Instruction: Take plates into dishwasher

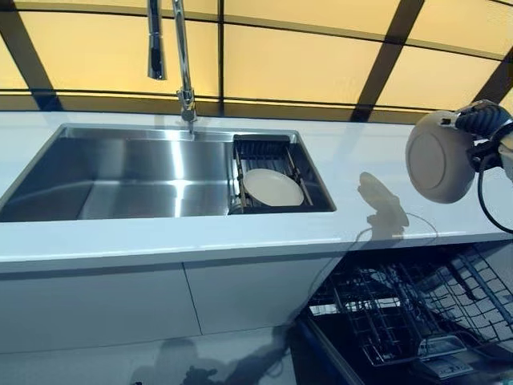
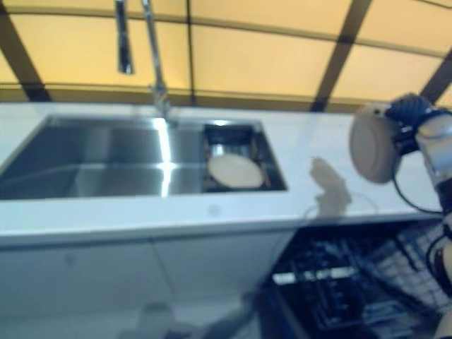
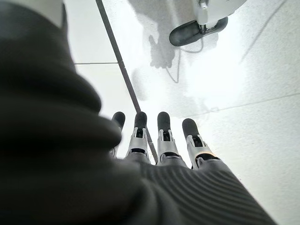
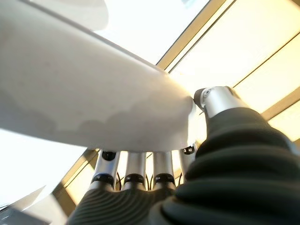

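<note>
Two plates are in play: one cream plate [image 1: 439, 158] is up in the air at the counter's right end, pinched on edge in the robot's right hand [image 1: 483, 122], thumb on one face and fingers behind the other; a second plate [image 1: 272, 187] lies flat on the dark drain rack [image 1: 264, 149] at the right end of the steel sink [image 1: 120, 172]. Below the held plate, the dishwasher's lower rack [image 1: 401, 309] stands pulled out, its wire tines bare. The left hand [image 3: 159, 136] hangs low over the pale floor, fingers straight and slack, holding nothing.

From where I stand, the risk is the grip: the hold looks to be only near the rim, so a quick swing downward could let the plate twist or slip out and break on the rack or floor. On the descent it could also clip the white countertop [image 1: 353, 160] edge. If it arrives tilted across the tines instead of between them, it may fall flat.
</note>
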Tool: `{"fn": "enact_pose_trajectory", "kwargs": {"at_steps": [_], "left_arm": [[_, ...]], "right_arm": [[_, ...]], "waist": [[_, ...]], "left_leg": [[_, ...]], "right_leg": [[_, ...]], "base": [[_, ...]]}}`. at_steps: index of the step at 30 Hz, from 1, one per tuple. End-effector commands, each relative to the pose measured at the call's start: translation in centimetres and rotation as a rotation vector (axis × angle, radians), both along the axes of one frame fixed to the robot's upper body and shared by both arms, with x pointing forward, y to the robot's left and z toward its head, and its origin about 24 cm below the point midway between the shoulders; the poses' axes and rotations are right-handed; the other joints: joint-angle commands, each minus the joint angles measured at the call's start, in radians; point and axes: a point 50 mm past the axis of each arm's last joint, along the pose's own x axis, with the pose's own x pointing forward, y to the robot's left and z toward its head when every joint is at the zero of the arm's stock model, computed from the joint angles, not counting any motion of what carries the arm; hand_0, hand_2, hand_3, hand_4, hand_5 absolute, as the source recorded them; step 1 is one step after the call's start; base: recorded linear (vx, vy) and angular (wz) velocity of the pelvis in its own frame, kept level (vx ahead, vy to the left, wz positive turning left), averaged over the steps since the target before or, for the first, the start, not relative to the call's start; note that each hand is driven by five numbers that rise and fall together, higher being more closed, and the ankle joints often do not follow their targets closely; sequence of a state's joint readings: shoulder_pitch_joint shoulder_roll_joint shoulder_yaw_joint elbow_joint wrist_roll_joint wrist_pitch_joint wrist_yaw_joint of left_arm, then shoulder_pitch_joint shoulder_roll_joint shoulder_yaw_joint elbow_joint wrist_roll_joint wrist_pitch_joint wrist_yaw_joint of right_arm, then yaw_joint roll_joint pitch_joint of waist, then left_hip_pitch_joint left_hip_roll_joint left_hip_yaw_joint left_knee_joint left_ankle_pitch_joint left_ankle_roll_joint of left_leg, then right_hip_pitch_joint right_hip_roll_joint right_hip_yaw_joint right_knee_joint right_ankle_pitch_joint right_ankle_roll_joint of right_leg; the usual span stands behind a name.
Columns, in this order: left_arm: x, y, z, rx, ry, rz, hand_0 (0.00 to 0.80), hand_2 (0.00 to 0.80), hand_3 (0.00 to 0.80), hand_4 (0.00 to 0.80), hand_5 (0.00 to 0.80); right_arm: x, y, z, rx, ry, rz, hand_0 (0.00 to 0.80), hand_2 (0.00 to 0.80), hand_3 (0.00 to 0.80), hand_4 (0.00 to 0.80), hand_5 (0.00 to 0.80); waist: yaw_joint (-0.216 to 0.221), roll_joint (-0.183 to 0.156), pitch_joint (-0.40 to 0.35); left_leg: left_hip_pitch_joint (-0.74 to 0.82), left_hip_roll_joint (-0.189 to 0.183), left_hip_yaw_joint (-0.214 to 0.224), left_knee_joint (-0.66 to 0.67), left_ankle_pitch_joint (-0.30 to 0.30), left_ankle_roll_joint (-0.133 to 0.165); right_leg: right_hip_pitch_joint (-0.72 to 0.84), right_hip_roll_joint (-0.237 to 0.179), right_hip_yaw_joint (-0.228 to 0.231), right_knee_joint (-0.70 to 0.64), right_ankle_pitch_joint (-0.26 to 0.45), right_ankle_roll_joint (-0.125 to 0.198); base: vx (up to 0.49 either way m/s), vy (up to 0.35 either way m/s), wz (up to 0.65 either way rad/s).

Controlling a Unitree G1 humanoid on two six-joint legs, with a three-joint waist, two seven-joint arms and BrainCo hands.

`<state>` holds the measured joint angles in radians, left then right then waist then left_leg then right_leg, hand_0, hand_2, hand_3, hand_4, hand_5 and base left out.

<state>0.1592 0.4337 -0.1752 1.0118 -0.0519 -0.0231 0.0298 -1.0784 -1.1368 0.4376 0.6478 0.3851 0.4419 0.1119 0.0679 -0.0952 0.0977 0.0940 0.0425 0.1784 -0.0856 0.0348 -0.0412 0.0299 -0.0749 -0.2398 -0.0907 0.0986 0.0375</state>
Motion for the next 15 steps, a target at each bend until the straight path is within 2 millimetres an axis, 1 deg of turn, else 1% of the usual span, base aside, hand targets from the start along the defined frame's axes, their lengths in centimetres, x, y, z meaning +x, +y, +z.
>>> {"fn": "enact_pose_trajectory", "kwargs": {"at_steps": [1,6,15], "left_arm": [[0.5,0.6,0.1,0.047,0.028,-0.071,0.000,0.000,0.000,0.000,0.000],[0.9,0.6,0.2,0.043,0.023,-0.081,0.000,0.000,0.000,0.000,0.000],[1.2,0.4,0.1,0.053,0.025,-0.108,0.000,0.000,0.000,0.000,0.000]], "right_arm": [[-2.3,-1.3,5.1,-0.034,-0.167,-0.059,0.800,0.800,0.800,0.800,0.800],[-2.9,-1.7,5.3,-0.024,-0.172,-0.069,0.800,0.800,0.800,0.800,0.800],[-3.5,-2.7,4.3,0.037,-0.144,-0.082,0.800,0.800,0.800,0.800,0.800]], "waist": [[0.013,-0.012,-0.012],[-0.014,-0.013,-0.020],[-0.055,-0.016,-0.029]], "left_leg": [[0.035,-0.031,0.016,-0.002,-0.136,0.058],[0.045,-0.026,0.039,-0.002,-0.140,0.060],[0.055,-0.014,0.081,-0.002,-0.145,0.059]], "right_leg": [[0.078,0.005,-0.021,0.003,-0.109,0.064],[0.074,0.013,0.010,0.003,-0.107,0.064],[0.060,0.025,0.048,0.003,-0.099,0.065]], "base": [[-0.016,-0.027,-0.19],[-0.008,-0.032,-0.17],[0.001,-0.032,-0.19]]}}
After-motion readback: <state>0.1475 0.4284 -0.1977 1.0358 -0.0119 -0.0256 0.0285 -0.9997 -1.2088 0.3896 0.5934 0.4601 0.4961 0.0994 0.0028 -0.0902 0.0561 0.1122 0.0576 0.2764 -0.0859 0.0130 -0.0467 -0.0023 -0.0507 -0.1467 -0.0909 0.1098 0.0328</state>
